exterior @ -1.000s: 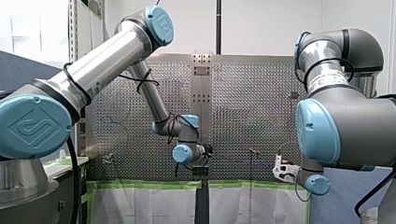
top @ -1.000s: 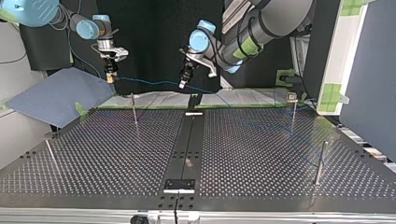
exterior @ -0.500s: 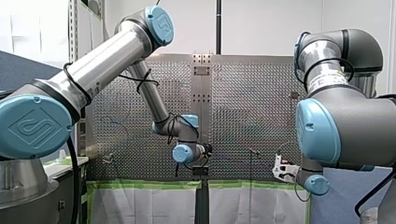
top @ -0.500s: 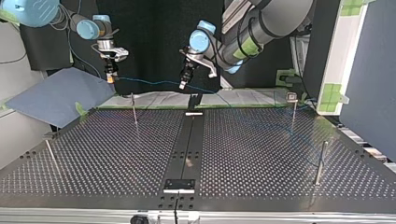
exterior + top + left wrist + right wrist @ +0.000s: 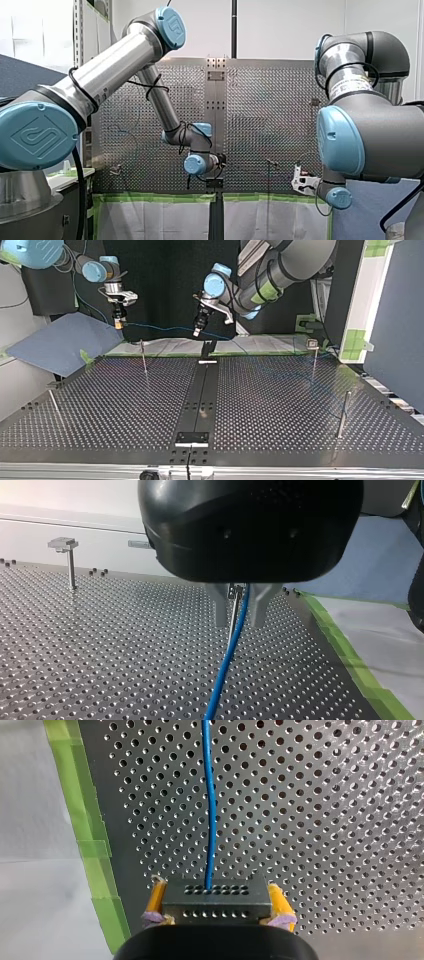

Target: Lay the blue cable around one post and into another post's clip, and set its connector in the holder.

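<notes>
Thin blue cable [image 5: 160, 328] strung in air along the far side in top view, dark perforated block connector [image 5: 215, 899] on its left end.

Two robot hands, left hand [image 5: 196, 332] and right hand [image 5: 118, 326], one blue cable [image 5: 160, 329], one connector [image 5: 215, 900], four posts [image 5: 143, 356].
</notes>
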`<control>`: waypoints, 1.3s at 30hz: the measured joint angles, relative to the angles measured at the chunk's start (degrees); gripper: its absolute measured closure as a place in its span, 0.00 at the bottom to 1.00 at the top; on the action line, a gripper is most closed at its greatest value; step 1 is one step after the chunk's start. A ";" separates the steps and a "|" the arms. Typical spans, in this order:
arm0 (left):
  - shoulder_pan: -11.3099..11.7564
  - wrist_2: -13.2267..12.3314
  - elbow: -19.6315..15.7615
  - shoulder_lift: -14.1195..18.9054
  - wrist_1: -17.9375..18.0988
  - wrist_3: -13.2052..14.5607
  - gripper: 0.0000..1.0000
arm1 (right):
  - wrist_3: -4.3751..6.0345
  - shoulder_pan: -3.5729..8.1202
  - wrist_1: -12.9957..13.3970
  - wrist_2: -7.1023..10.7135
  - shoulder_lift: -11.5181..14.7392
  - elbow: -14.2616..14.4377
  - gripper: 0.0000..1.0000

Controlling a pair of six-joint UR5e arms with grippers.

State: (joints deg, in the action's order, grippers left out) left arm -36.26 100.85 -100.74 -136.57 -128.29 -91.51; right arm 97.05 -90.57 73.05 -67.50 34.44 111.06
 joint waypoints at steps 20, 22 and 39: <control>-0.01 -0.60 0.00 -0.01 -0.37 0.62 1.00 | 0.00 0.00 0.07 0.00 -0.02 0.00 1.00; 0.00 -1.15 -0.01 0.01 -0.37 0.45 1.00 | 0.00 0.00 0.07 0.00 -0.02 0.00 1.00; -1.24 -1.05 -0.03 -0.49 2.78 -1.33 1.00 | 0.04 -0.07 0.03 -0.33 -0.02 0.00 1.00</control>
State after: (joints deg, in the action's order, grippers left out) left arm -37.50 99.80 -100.77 -137.06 -125.51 -92.84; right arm 97.09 -90.64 73.08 -67.83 34.42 111.06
